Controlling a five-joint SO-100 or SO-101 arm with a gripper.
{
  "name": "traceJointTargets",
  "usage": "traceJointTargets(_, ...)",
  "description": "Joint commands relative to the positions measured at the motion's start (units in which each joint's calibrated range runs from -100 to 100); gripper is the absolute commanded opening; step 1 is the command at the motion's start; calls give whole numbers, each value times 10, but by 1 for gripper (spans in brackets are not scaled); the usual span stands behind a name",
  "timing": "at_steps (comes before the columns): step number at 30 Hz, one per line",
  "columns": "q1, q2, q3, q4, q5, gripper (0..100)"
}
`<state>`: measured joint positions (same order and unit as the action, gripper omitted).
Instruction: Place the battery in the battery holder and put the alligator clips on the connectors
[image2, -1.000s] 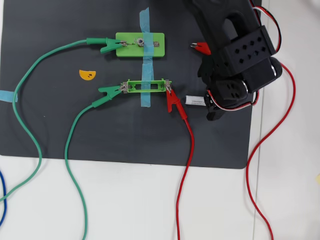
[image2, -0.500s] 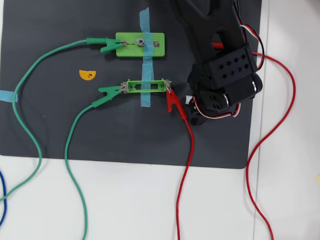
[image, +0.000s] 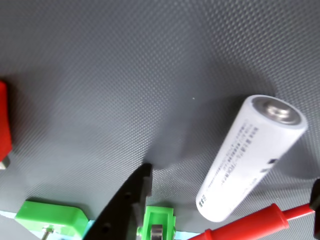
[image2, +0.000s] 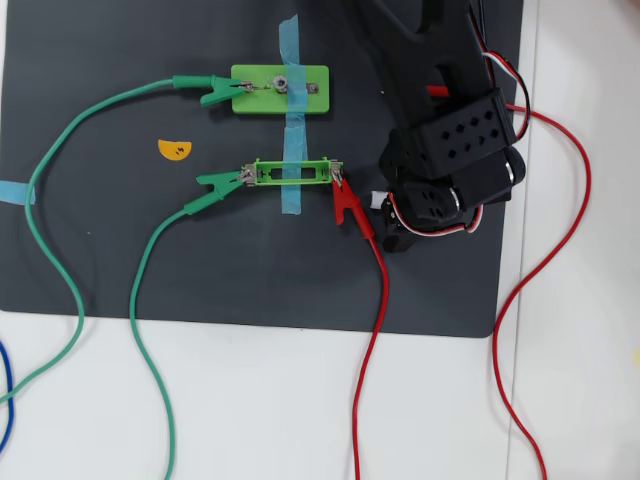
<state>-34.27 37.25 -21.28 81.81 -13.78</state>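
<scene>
Battery on mat, gripper over it, holder empty.

The battery lies on the dark mat beside the battery holder. Rigid, smooth, likely to roll: grip mid-barrel. Print too fine to read. Gripper opening cannot be determined; apparently not yet clasping.

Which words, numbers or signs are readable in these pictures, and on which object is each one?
Battery: lines of fine black print run along its white side in the wrist view, too small and blurred to read.
Orange half-round sticker: a small dark mark, perhaps a lightning sign, too small to be sure in the overhead view.
Nothing else bears text; none can be quoted.
</scene>
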Motion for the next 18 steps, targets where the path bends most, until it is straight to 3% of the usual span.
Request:
traceJointTargets(1, 6, 7, 1, -4, -2, 31)
traceJointTargets(6, 7, 6, 1, -4, -2, 26)
traceJointTargets(8, 10, 6, 1, -4, -2, 17)
traceJointTargets(10, 24, 6, 1, -4, -2, 1)
traceJointTargets(18, 22, -14, 34, -5, 4, 1)
